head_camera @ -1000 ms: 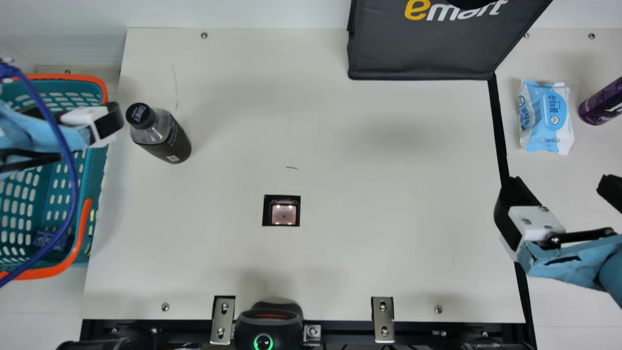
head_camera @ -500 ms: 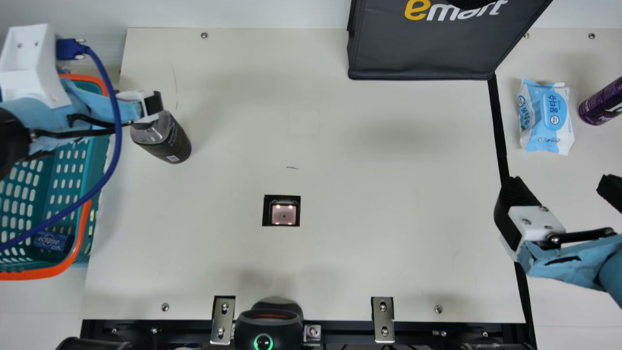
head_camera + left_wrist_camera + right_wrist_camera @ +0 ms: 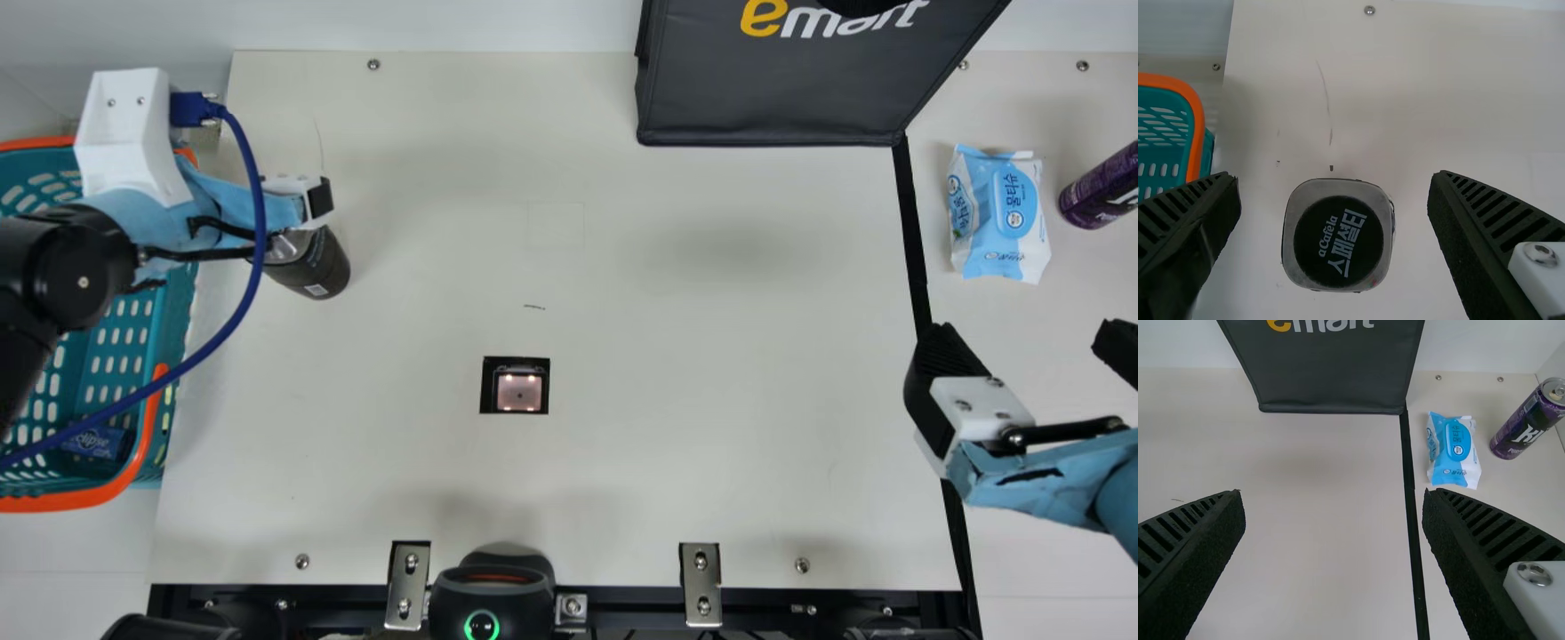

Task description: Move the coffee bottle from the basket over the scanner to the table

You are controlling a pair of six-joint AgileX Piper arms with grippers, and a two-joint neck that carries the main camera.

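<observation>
Left of the scanner [image 3: 520, 391] and farther back, the coffee bottle [image 3: 313, 267] stands upright on the desk [image 3: 693, 427], outside the basket [image 3: 67, 503] and near it. Its dark cap faces up, and the body below is clear at the shoulder and dark lower down. The left tool [image 3: 307, 198] is over the bottle, on that same side of the scanner. In the left wrist view this tool [image 3: 1333, 179] has its 2 fingers wide apart, with the cap between them and space on each side of it, so nothing is clamped. Well to the right of the scanner, the right tool [image 3: 1027, 342] also has its 2 ribbed fingers apart, with nothing between them.

The basket, teal with orange trim, lies well left of the scanner and has a small blue pack [image 3: 96, 441] in it. Beyond the scanner, toward the right, is a black bag [image 3: 765, 98]. Farther right of the scanner are a light blue pack of wipes [image 3: 997, 213] and, past it, a purple can [image 3: 1102, 188]. On the scanner's near side, at the desk's edge, a black device [image 3: 489, 596] shows a green ring. The scanner itself has 4 small lights glowing.
</observation>
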